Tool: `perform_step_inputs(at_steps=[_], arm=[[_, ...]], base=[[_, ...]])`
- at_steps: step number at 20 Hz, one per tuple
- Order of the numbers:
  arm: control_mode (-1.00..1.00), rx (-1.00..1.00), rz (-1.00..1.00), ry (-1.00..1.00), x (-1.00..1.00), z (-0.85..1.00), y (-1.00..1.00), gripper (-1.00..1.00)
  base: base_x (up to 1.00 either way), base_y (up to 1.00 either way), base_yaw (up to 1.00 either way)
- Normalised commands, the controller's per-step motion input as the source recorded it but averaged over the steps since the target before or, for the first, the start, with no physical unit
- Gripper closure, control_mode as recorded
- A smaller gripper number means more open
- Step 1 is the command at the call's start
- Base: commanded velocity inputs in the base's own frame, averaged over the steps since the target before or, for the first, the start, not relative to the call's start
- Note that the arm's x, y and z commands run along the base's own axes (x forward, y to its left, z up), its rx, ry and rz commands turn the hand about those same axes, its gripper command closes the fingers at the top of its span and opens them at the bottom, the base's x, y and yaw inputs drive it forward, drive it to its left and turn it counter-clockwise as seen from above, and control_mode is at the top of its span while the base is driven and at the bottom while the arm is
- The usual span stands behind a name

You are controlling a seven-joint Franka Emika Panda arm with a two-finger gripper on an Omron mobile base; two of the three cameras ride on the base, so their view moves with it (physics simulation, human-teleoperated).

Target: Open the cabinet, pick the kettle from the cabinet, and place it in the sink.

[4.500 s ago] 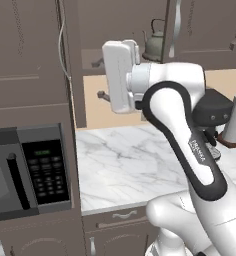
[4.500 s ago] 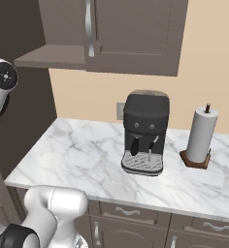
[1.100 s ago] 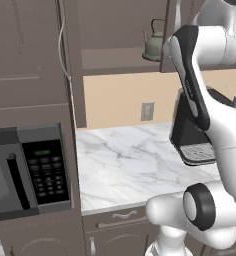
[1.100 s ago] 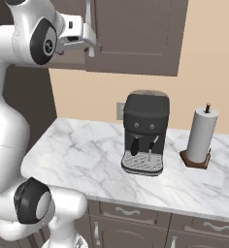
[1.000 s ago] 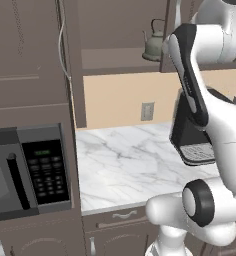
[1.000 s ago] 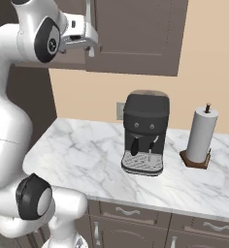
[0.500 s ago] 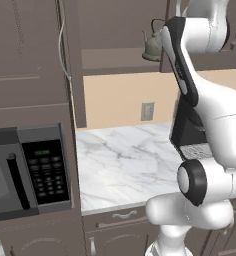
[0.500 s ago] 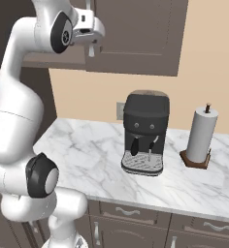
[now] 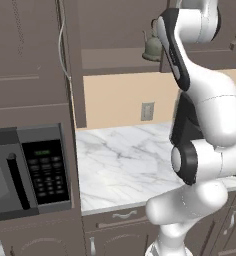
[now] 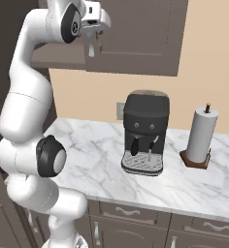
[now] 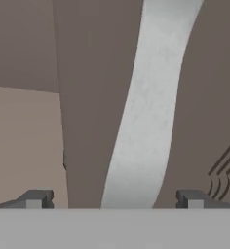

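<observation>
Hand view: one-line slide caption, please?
Open end effector straddling the cabinet door's curved silver handle, fingertips either side.

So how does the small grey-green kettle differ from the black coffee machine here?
The small squat grey-green metal kettle is rounded; the black coffee machine is boxy. The kettle sits high on the shelf of the grey-brown wall cabinet; the coffee machine stands on the white marble counter. Both stand upright.

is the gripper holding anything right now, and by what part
Nothing is held. The gripper is open, its fingertips standing either side of the cabinet's silver handle without closing on it.
</observation>
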Motion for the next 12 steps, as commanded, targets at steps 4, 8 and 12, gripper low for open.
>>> perform_step_inputs(at_steps=[4, 8, 12], arm=[[-1.00, 0.01, 0.00, -0.02, 0.40, 0.08, -0.04, -1.00], [-1.00, 0.05, 0.00, -0.02, 0.38, -0.01, 0.00, -1.00], [-1.00, 0.07, 0.00, -0.03, 0.32, -0.17, 0.02, 1.00]], base=[[0.00, 0.00, 0.00], [0.00, 0.00, 0.00], [0.00, 0.00, 0.00]])
